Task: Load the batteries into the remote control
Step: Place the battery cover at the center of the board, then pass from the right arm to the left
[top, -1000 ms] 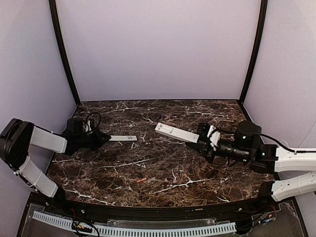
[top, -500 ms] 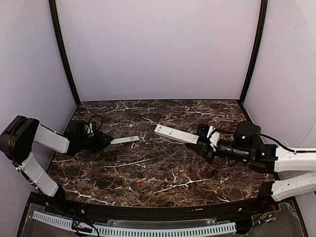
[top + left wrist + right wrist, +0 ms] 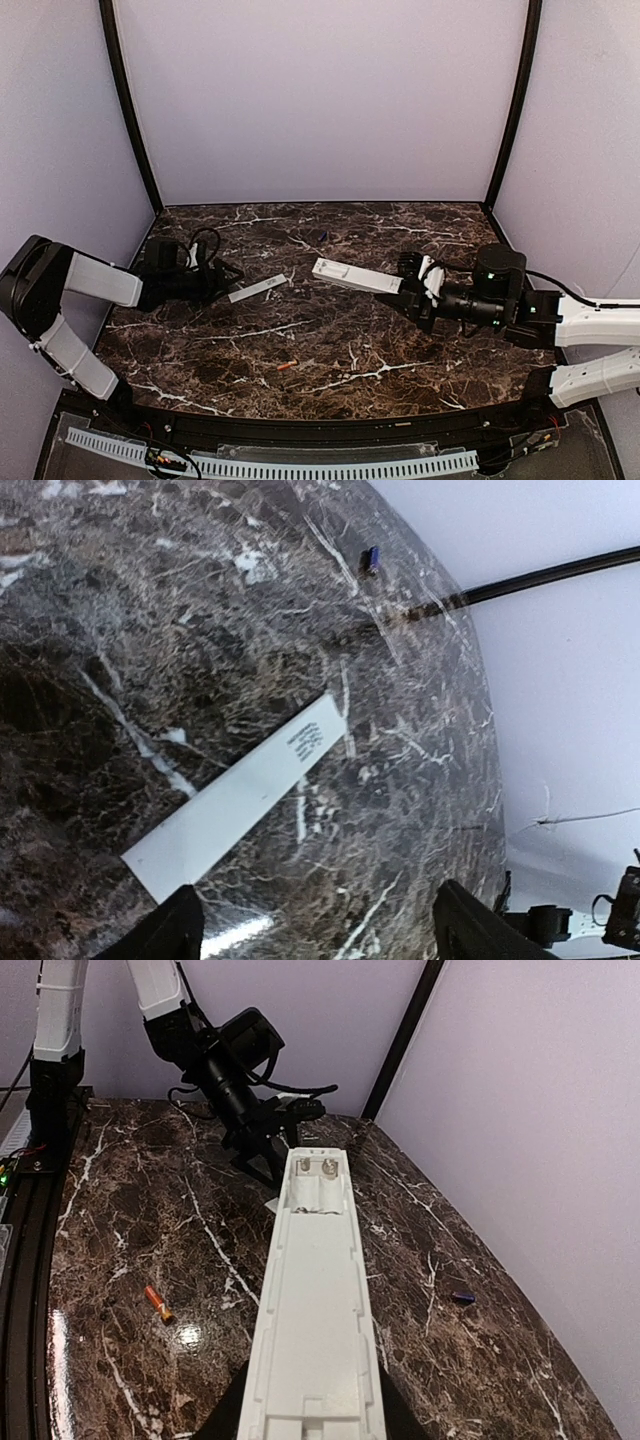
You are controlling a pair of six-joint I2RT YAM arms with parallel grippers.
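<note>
Work surface: a dark brown marble-pattern table [image 3: 330,345] with white veining and a glossy finish that reflects light near the lower edge of the wrist views. Enclosure: plain pale lavender walls [image 3: 320,100] on three sides, with a black upright post [image 3: 130,110] at each rear corner. A black rail and a white slotted cable duct [image 3: 270,464] run along the bottom of the overhead frame.

Right gripper [image 3: 408,288]: jaws clamped on one end of the remote control [image 3: 350,274], which extends toward frame centre. In the right wrist view the remote control [image 3: 315,1300] shows its open battery bay at the far end, with two metal contacts visible.

Left gripper [image 3: 222,280]: jaws apart, gripping nothing. The flat white cover strip [image 3: 257,289] lies on the table just ahead of the fingers; in the left wrist view its near end sits right in front of the left-hand one.

One of the batteries [image 3: 286,366], orange-red, lies on the table in the lower centre of the overhead frame, well apart from both grippers. A small dark blue object [image 3: 461,1297] lies near the wall; its type cannot be determined.
</note>
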